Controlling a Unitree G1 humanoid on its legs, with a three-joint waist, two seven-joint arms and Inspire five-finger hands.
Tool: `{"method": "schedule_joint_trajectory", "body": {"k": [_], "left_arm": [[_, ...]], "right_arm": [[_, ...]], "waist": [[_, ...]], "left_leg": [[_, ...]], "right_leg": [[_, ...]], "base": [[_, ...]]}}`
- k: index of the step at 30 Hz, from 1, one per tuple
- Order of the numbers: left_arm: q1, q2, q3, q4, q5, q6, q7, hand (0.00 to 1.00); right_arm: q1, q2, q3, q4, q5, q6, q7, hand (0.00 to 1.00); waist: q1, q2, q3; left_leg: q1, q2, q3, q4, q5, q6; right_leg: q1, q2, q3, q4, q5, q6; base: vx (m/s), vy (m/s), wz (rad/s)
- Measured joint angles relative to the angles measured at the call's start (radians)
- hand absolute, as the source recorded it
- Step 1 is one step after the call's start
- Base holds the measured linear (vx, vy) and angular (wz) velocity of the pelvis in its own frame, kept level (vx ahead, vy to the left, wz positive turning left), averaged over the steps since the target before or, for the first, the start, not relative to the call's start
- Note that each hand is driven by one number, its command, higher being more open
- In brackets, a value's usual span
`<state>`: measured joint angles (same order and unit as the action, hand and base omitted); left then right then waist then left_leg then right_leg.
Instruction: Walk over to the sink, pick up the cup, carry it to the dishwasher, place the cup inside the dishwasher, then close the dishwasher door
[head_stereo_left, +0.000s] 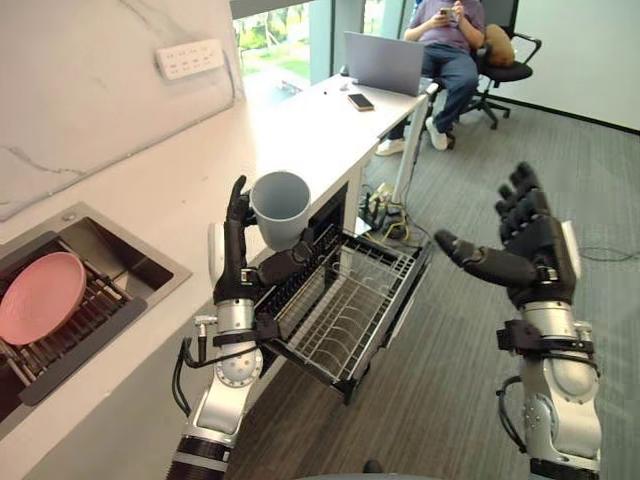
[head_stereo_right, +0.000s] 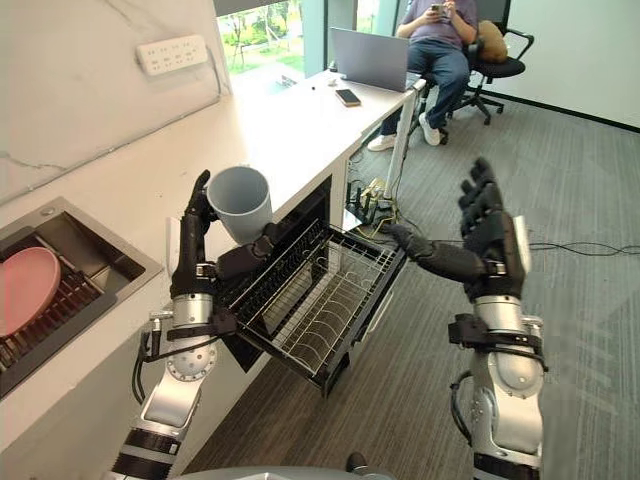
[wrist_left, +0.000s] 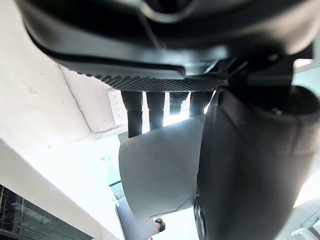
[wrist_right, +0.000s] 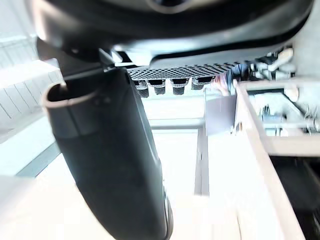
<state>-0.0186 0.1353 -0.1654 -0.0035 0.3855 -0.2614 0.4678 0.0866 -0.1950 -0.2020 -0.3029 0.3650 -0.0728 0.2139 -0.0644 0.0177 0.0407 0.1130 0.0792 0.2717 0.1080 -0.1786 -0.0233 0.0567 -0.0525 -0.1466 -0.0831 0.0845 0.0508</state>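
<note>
Grey cup (head_stereo_left: 280, 208) stands upright, pinched between the left hand's (head_stereo_left: 233, 265) fingers and thumb above the inner end of the pulled-out rack (head_stereo_left: 345, 310); so light a hold could let it tip or drop early. Right hand (head_stereo_left: 535, 250) hangs spread and empty

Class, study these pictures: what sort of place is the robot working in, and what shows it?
Probably an office kitchenette: a counter sink holding a pink plate, a pulled-out dishwasher rack, and beyond them a desk with a laptop and a person in an office chair.
</note>
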Motion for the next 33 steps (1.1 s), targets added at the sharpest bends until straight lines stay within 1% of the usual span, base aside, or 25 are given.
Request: {"method": "schedule_joint_trajectory", "body": {"k": [2, 3, 6, 12, 16, 20, 24, 27, 33], "left_arm": [[0.001, 0.0, -0.007, 0.007, 0.024, 0.0, 0.013, 0.0], [0.001, 0.001, -0.023, 0.007, 0.042, 0.0, 0.016, 0.0], [0.004, -0.001, -0.066, 0.007, 0.066, -0.003, 0.023, 0.0], [0.037, 0.004, -0.088, 0.007, 0.085, -0.01, 0.032, 0.0], [0.042, 0.006, -0.125, 0.007, 0.086, -0.019, 0.032, 0.0], [0.042, 0.006, -0.19, 0.007, 0.091, -0.05, 0.031, 0.0], [0.042, 0.004, -0.193, 0.007, 0.089, -0.061, 0.026, 0.0], [0.042, 0.004, -0.197, -0.001, 0.087, -0.076, 0.01, 0.0], [0.039, 0.005, -0.23, -0.082, 0.085, -0.082, -0.009, 0.0]], "right_arm": [[0.0, 0.0, 0.056, -0.009, 0.01, 0.001, 0.032, 1.0], [0.0, 0.0, 0.104, -0.02, 0.027, 0.003, 0.061, 1.0], [-0.004, 0.003, 0.168, -0.037, 0.03, 0.004, 0.088, 1.0], [-0.031, 0.004, 0.243, -0.04, 0.035, 0.031, 0.105, 1.0], [-0.036, 0.003, 0.284, -0.041, 0.034, 0.05, 0.104, 1.0], [-0.04, 0.002, 0.319, -0.041, 0.025, 0.053, 0.092, 1.0], [-0.055, -0.003, 0.325, -0.041, -0.007, 0.061, 0.067, 1.0], [-0.081, -0.003, 0.327, -0.04, -0.021, 0.069, 0.053, 1.0], [-0.1, -0.003, 0.327, -0.038, -0.078, 0.072, 0.009, 1.0]], "waist": [[0.002, 0.0, 0.0], [0.008, 0.0, 0.0], [0.024, 0.0, 0.0], [0.026, -0.002, -0.007], [0.037, -0.01, -0.013], [0.044, -0.018, -0.023], [0.046, -0.018, -0.042], [0.049, -0.019, -0.044], [0.052, -0.022, -0.047]], "left_leg": [[-0.001, -0.002, -0.006, -0.002, 0.001, 0.001], [-0.001, -0.004, -0.012, -0.002, 0.002, 0.002], [0.0, -0.009, -0.024, -0.006, 0.005, 0.007], [0.001, -0.026, -0.043, -0.03, 0.028, 0.016], [-0.002, -0.029, -0.049, -0.035, 0.037, 0.016], [-0.011, -0.029, -0.062, -0.036, 0.043, 0.015], [-0.016, -0.029, -0.07, -0.035, 0.048, 0.014], [-0.018, -0.029, -0.073, -0.034, 0.049, 0.015], [-0.021, -0.031, -0.078, -0.034, 0.05, 0.015]], "right_leg": [[0.0, -0.001, -0.005, 0.0, 0.0, 0.0], [0.003, -0.003, -0.013, 0.0, 0.0, 0.001], [0.009, -0.009, -0.024, 0.0, 0.001, 0.001], [0.01, -0.025, -0.041, -0.001, 0.005, 0.008], [0.01, -0.028, -0.047, -0.001, 0.005, 0.009], [0.01, -0.028, -0.057, -0.001, 0.006, 0.009], [0.008, -0.028, -0.068, -0.001, 0.006, 0.009], [0.008, -0.029, -0.071, -0.001, 0.006, 0.008], [0.008, -0.031, -0.074, -0.001, 0.006, 0.008]], "base": [[-0.01, -0.008, 0.11], [-0.01, -0.006, 0.11], [-0.02, 0.0, 0.14], [-0.05, -0.002, 0.1], [-0.07, -0.026, 0.06], [-0.06, -0.028, 0.09], [-0.02, -0.017, 0.07], [-0.02, -0.005, 0.02], [-0.02, -0.002, 0.03]]}}
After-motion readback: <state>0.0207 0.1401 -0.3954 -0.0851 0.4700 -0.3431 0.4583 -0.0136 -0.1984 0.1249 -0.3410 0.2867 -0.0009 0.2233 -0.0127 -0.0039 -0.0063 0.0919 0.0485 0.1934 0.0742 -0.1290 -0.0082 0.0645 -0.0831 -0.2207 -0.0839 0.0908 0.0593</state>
